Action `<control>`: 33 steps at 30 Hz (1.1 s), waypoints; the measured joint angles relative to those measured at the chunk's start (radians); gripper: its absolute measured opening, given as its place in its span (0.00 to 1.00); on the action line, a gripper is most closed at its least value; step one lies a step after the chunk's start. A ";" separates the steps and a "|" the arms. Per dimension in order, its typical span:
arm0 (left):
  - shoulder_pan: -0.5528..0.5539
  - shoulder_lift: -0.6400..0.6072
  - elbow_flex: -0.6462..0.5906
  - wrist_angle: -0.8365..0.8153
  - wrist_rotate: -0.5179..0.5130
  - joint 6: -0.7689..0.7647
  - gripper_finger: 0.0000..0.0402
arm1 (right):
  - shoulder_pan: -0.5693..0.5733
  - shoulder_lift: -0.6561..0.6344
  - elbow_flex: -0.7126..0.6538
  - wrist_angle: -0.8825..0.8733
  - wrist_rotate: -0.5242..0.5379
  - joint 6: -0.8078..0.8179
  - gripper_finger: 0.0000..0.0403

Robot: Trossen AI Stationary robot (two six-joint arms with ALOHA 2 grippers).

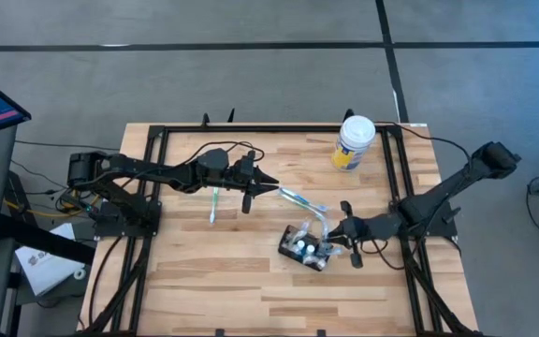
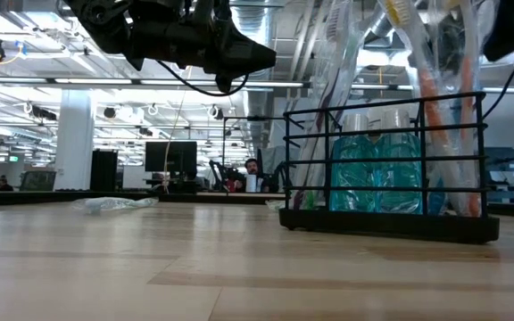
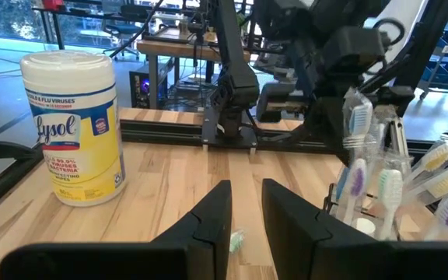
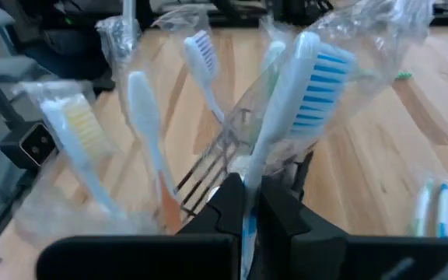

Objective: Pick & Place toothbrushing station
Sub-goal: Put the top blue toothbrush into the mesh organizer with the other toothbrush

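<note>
The toothbrushing station point(image 1: 305, 249) is a small black wire-frame holder standing on the table right of centre, also seen in the low view point(image 2: 382, 223). Several wrapped toothbrushes stick up out of it. My right gripper point(image 1: 331, 232) is at its right side, shut on a wrapped toothbrush with blue bristles point(image 4: 317, 85). My left gripper point(image 1: 271, 186) hovers above the table's middle, narrowly open and empty point(image 3: 246, 222). Two wrapped toothbrushes lie on the table just past its tips, and another point(image 1: 213, 204) lies below the left arm. My right gripper pinches the blue-bristled toothbrush by its wrapped handle point(image 4: 249, 185) between the two fingers. The fingers come from the table's right side and lie across the handle. The brush rises tilted, head up, among the others in the holder. The fingers hide its lower end.
A white-lidded, yellow-labelled wipes tub point(image 1: 354, 140) stands at the table's far right, also in the left wrist view point(image 3: 72, 124). Black frame rails point(image 1: 396, 178) run along the table's sides. Bare wood point(image 1: 204, 281) lies toward the near left.
</note>
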 joint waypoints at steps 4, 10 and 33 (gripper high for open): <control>0.000 0.000 0.000 0.000 0.000 0.000 0.17 | 0.014 -0.008 -0.084 0.139 0.001 0.000 0.02; 0.000 0.000 0.000 -0.001 0.000 0.000 0.17 | 0.013 0.011 -0.159 0.250 0.001 0.013 0.02; 0.000 0.000 0.000 -0.002 0.000 0.000 0.17 | 0.021 0.011 -0.162 0.265 -0.004 0.054 0.16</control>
